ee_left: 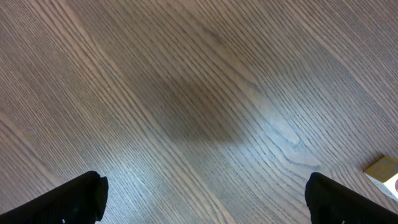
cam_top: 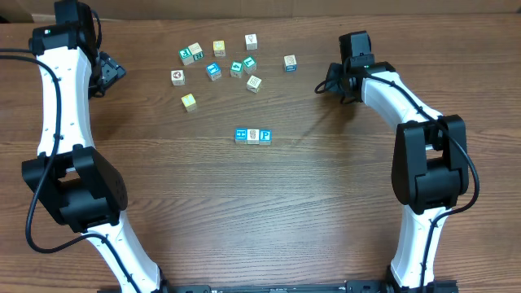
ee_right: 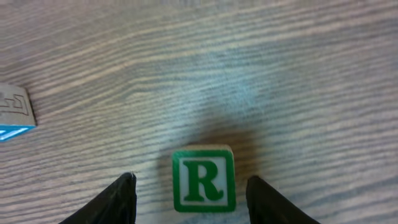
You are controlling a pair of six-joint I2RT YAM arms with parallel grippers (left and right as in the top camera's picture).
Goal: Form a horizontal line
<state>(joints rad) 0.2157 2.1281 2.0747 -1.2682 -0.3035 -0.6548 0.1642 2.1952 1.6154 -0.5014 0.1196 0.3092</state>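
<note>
Mid-table lies a short horizontal line (cam_top: 252,135) of three small cubes touching side by side: blue face, white face with a grey picture, blue letter. A cube with a green letter R (ee_right: 204,182) sits on the table between the fingers of my right gripper (ee_right: 191,179), with a gap on each side, so the jaws are open and not touching it. In the overhead view that gripper (cam_top: 328,81) is at the back right and hides the R cube. My left gripper (cam_top: 110,72) is at the back left, wide open over bare wood (ee_left: 205,180).
Several loose cubes (cam_top: 220,65) are scattered across the back of the table, one (cam_top: 290,63) close to my right gripper and seen at the left of its wrist view (ee_right: 15,112). A cube corner (ee_left: 384,173) shows at the right edge of the left wrist view.
</note>
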